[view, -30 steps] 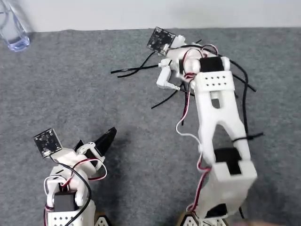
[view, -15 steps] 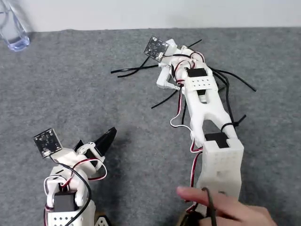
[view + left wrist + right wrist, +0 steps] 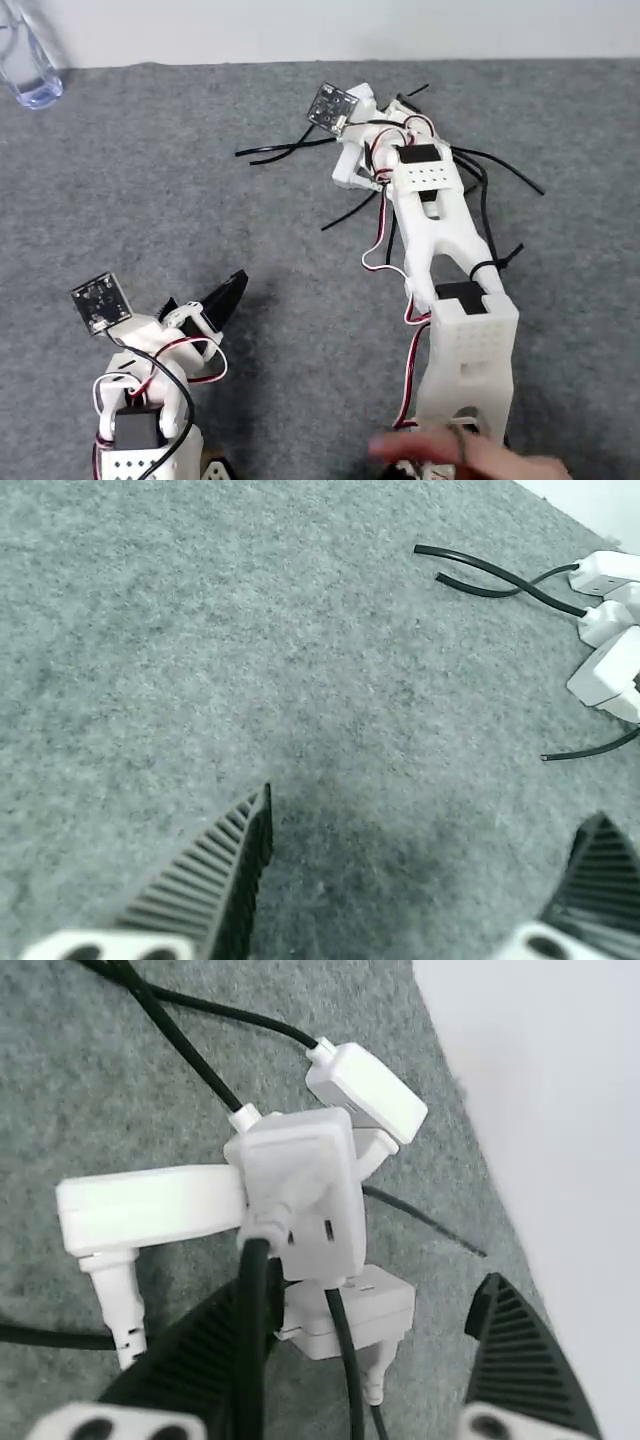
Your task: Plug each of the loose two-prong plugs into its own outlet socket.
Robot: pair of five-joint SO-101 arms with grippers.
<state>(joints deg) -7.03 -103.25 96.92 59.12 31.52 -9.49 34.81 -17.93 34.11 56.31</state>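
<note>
Right end effector [image 3: 360, 1295] gapes over the tangled plugs [image 3: 300, 1190]; closing here could snag a cord [image 3: 252, 1265] and drag the cluster. Left end effector [image 3: 432, 805] hangs open, well apart.

light: bright, even | shadows: soft, beneath arms [image 3: 440, 230] | wall [image 3: 560, 1110]: perhaps overexposed

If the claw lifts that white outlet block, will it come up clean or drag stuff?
Likely drags: a black cord runs from the white outlet block and plugs crowd it. The cords look floppy, curving loosely. Smooth plastic may slip.
</note>
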